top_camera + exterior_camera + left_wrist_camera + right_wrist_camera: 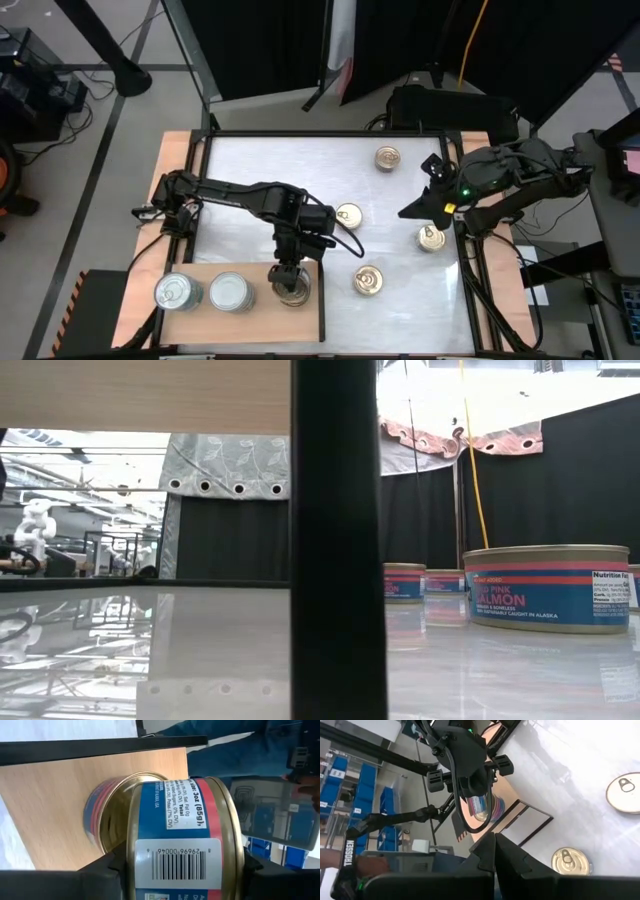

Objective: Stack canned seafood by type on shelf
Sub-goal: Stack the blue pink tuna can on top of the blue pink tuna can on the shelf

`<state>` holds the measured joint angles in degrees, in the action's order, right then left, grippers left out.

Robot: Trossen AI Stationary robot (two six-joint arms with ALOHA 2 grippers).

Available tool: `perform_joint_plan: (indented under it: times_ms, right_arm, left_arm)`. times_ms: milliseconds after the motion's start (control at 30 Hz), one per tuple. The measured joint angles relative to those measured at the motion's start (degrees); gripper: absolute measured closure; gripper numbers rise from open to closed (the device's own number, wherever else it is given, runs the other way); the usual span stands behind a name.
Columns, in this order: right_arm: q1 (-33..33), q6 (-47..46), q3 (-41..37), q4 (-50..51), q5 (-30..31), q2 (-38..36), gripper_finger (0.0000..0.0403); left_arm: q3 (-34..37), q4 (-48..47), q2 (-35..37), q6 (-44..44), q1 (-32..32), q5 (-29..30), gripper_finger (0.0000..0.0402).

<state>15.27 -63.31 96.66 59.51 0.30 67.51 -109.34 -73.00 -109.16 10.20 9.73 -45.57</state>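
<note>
The shelf (pixel 200 325), a light-brown board with a dark edge, lies at the table's near left. Two silver-lidded tins (pixel 178 292) (pixel 230 292) rest flat on it. My left gripper (pixel 291 278) hangs over the board's right part, shut on a blue-and-pink labelled tin (pixel 180 830) right above another tin (pixel 112 815) that rests on the board. Several gold-lidded tins, such as one (pixel 368 281), lie flat on the white tabletop. My right gripper (pixel 404 212) hovers shut over the table's right half, touching nothing. My left gripper pinches the tin between its two fingers (pixel 107 875), one against each flat end beside the rims (pixel 131 870). It comes slanting down from the far side. The tin's labelled side wall faces the wrist camera. Whether it rests on the tin below I cannot tell.
Gold-lidded tins lie at the far right (pixel 388 158), mid-table (pixel 348 215) and by the right edge (pixel 431 238). A black frame rail (pixel 330 132) borders the table. Bare board shows in front of the silver tins.
</note>
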Motion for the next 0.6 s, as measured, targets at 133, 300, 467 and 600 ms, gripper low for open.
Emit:
perform_joint_plan:
  times_ms: [133, 300, 467, 600]
  right_arm:
    - [0.00, 1.59, 0.00, 0.02, -0.09, 0.00, 0.0403]
    - [0.00, 3.26, 0.00, 0.12, -0.13, 0.00, 0.0403]
    - [0.00, 4.45, -0.02, 0.31, -0.12, 0.00, 0.0403]
    - [0.00, 4.92, -0.02, 0.66, -0.13, 0.02, 0.0403]
  left_arm:
    - [0.00, 0.45, 0.00, 0.41, 0.16, -1.32, 0.0202]
    - [0.00, 0.63, 0.00, 2.31, 0.18, -0.94, 0.0201]
    - [0.00, 0.65, 0.00, 4.44, 0.03, 0.83, 0.0174]
    - [0.00, 0.65, 0.00, 4.42, 0.05, 2.15, 0.0130]
